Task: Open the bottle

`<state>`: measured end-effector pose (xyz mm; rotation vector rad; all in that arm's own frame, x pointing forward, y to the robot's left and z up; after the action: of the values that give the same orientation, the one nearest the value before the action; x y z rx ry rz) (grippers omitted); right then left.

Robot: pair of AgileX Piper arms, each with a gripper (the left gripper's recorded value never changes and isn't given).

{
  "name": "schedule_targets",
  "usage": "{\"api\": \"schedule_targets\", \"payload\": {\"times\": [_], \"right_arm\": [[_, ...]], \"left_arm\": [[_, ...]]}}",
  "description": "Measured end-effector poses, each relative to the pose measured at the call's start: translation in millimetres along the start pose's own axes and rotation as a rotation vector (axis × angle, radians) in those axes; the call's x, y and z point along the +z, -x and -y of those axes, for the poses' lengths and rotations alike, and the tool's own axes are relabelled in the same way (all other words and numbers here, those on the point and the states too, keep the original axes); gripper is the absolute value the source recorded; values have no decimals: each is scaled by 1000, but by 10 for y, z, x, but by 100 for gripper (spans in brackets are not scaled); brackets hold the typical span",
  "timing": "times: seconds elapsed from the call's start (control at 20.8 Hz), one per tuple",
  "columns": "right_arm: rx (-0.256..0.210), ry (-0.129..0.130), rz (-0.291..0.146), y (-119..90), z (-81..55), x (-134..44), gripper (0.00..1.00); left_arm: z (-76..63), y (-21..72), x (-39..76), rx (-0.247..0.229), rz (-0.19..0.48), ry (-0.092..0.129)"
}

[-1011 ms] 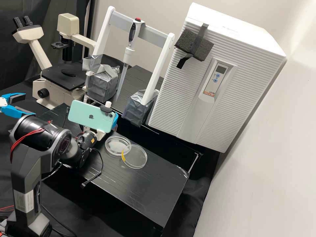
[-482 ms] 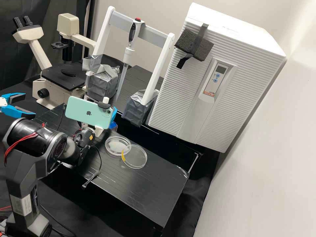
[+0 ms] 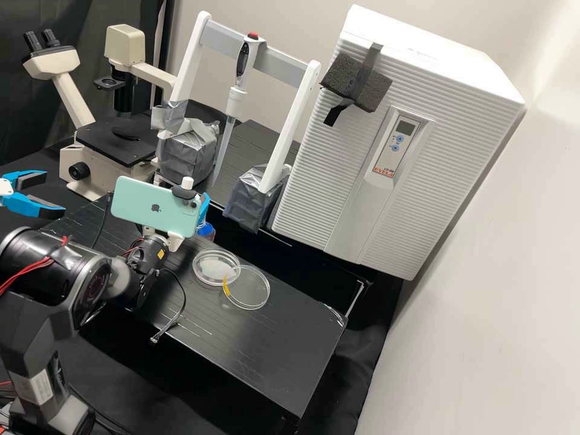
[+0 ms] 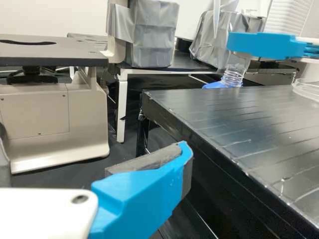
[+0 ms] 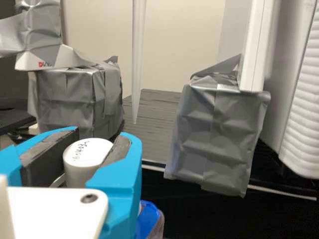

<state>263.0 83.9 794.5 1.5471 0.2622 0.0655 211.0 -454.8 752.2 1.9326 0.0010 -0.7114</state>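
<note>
Your right arm has slid toward the left of the high view since a second ago. Its elbow has sunk toward the lower left corner and the mint phone (image 3: 154,208) on its wrist has drifted left with it. A blue part of the bottle (image 3: 207,230) now peeks out below the phone.

The right end effector (image 5: 88,147) is pinching the white cap (image 5: 85,159) between its blue fingers, with the bottle's blue part just under them. In the upper right of the left wrist view you see the clear ribbed bottle standing at the far edge of the desk (image 3: 272,344), right beneath a blue finger of the right end effector. You cannot tell whether the cap is free of the neck.

The left end effector (image 3: 27,192) sits at the left edge of the high view, fingers spread, holding nothing. Two clear dishes (image 3: 215,267) lie on the desk just right of the bottle.
</note>
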Motion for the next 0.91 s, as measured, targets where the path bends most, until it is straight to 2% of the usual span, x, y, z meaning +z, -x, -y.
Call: {"api": "schedule_targets", "payload": {"times": [0.14,0.24,0.34,0.48,0.67,0.77,0.91], "right_arm": [[-9,-3,-2,145,20,-9,0],[-11,0,-20,255,24,-53,0],[-28,-8,-52,354,66,-124,0],[-81,-13,-106,469,187,-235,0],[-130,21,-152,567,298,-316,0],[-130,39,-153,592,303,-312,0],[-112,33,-132,613,274,-273,0]], "left_arm": [[5,-7,15,-2,6,0],[4,-7,14,-1,5,1],[7,-12,24,-1,7,2],[-23,-41,25,9,14,-5],[-15,-54,12,5,10,-1],[-14,-53,12,5,10,-1],[-14,-53,12,5,10,-1]]}}
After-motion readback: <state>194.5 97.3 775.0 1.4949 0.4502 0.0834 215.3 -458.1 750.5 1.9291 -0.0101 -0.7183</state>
